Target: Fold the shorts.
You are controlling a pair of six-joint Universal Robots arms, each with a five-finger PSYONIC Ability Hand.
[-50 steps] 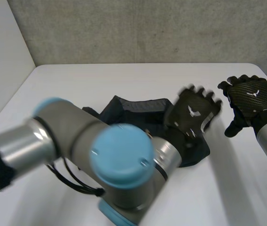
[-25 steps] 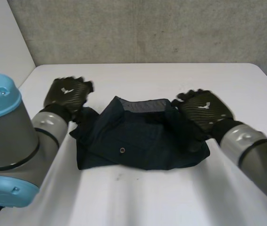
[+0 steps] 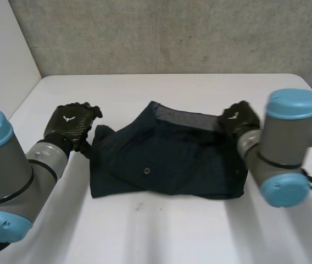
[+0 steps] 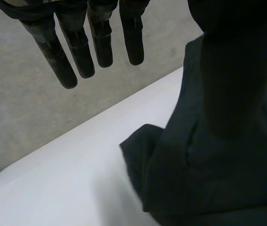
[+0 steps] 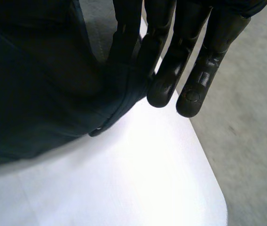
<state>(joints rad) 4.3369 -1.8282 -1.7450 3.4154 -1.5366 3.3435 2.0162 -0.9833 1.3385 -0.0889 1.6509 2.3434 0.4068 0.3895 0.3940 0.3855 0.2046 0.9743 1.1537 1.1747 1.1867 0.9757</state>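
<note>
The dark navy shorts lie bunched in a rough rectangle in the middle of the white table, with the grey waistband along the far side. My left hand hovers at the shorts' left edge. In the left wrist view its fingers hang straight and apart above the table, the thumb over the cloth. My right hand sits on the far right corner. In the right wrist view its fingers press into a gathered fold of the shorts and pinch it.
The white table reaches the grey wall at the back and a white wall on the left. The table's right corner edge lies just past the right hand's fingertips. My right arm's blue-capped elbow stands beside the shorts' right end.
The right hand has closed on the shorts' far right corner, and the waistband has shifted right. Its elbow has swung in beside the right end. The left hand has moved far to the left, staying open.
</note>
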